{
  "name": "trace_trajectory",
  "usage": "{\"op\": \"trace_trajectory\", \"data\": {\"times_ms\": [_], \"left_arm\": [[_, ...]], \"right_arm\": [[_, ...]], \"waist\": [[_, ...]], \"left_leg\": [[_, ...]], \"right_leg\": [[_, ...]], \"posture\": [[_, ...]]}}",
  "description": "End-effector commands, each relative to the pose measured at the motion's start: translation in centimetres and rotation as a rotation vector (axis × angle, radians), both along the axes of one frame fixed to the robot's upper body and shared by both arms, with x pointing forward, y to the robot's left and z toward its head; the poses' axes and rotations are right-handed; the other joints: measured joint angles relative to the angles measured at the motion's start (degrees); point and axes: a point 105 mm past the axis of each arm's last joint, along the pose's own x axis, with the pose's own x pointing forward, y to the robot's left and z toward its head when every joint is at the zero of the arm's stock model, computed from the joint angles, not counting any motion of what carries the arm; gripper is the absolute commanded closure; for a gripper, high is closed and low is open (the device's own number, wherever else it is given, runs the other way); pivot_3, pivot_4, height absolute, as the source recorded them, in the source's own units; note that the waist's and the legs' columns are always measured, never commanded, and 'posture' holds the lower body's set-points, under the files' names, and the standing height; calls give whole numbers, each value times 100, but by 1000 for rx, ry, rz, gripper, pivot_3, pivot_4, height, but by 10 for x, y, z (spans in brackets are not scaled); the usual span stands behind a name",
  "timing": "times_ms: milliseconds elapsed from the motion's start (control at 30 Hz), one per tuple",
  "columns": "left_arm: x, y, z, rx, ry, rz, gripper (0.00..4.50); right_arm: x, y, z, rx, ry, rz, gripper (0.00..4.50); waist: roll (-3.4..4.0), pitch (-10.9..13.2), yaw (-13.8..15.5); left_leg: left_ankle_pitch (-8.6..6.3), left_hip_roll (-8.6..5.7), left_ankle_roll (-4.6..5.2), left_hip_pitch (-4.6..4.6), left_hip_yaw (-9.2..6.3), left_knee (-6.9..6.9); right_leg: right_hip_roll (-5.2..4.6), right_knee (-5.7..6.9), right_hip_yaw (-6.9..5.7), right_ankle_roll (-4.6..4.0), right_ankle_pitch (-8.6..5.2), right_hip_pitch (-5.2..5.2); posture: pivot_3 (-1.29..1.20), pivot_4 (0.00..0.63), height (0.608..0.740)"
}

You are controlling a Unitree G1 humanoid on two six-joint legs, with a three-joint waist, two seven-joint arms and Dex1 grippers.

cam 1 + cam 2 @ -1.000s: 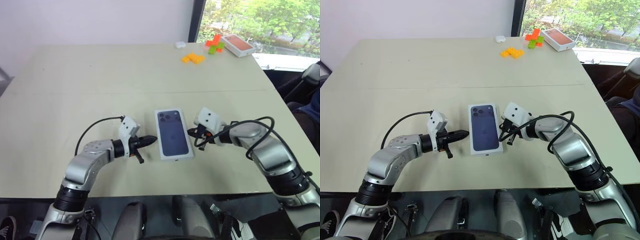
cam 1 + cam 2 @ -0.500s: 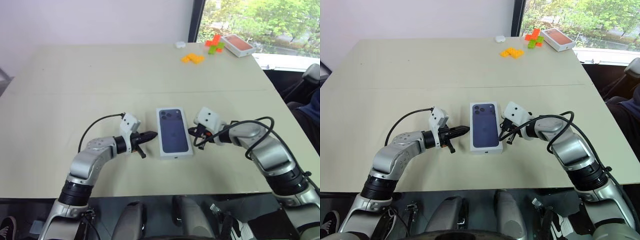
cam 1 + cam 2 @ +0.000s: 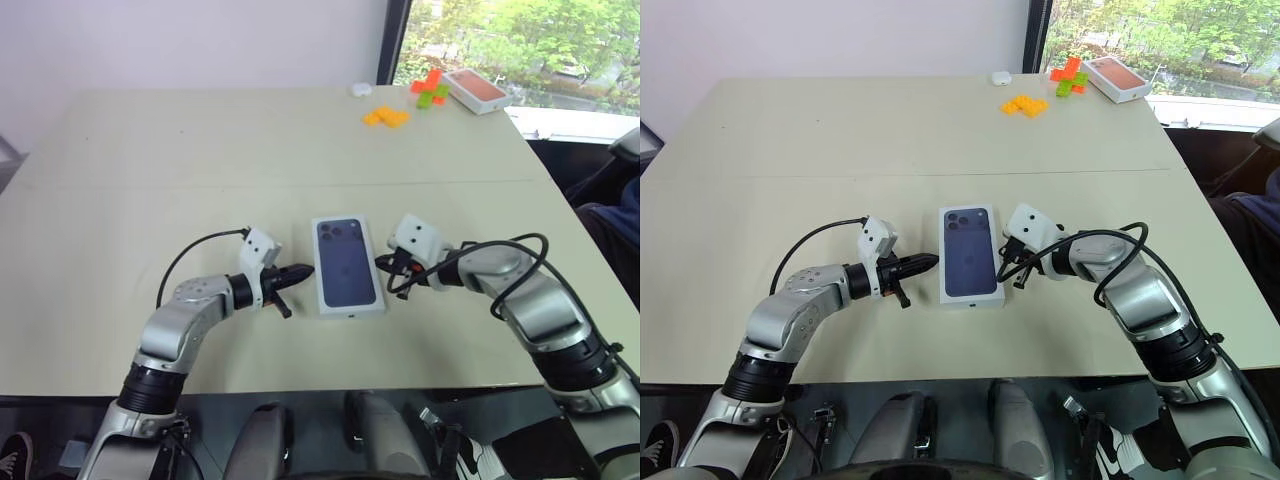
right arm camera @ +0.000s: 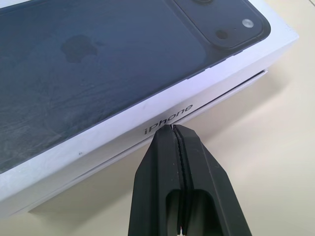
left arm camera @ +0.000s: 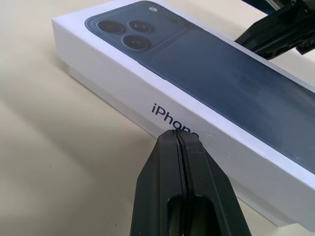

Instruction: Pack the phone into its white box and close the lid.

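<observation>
step: seating the printed white cardboard lid (image 3: 348, 265) | we keep left claw (image 3: 306, 273) and right claw (image 3: 381, 263) clenched empty, flanking its long sides | next: press it down evenly

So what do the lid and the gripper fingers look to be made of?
Lid: seemingly white card, matte, with crisp folded edges and a smooth printed phone picture. Left fingers and right fingers: apparently black plastic or rubber, dull and moulded; cannot tell which.
</observation>
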Motion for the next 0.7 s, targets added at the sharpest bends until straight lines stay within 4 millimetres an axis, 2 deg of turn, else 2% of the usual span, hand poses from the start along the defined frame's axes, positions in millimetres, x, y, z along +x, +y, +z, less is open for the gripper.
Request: {"op": "trace_trajectory", "data": {"times_ms": [33, 333, 500, 700], "left_arm": [[1, -7, 9, -8, -53, -21, 4500], [1, -15, 14, -20, -71, -38, 4500], [0, -12, 9, 5, -58, -48, 4500], [-5, 7, 9, 16, -51, -18, 4500]], "right_arm": [[-1, 2, 14, -1, -49, 29, 4469], [1, -5, 15, -24, -58, 16, 4469], [3, -7, 12, -43, -67, 14, 4469], [7, -11, 21, -21, -86, 0, 4469]], "waist": [[0, 0, 0], [0, 0, 7], [0, 0, 6], [0, 0, -11]], "left_leg": [[0, 0, 0, 0, 0, 0], [0, -1, 0, 0, 0, 0], [0, -1, 0, 0, 0, 1], [0, 0, 0, 1, 1, 1]], "right_leg": [[0, 0, 0, 0, 0, 0], [-1, 0, 0, 0, 0, 1], [-1, 0, 0, 0, 0, 1], [0, 0, 0, 0, 0, 1]], "posture": [[0, 150, 740], [0, 150, 740], [0, 150, 740], [0, 150, 740]]}}
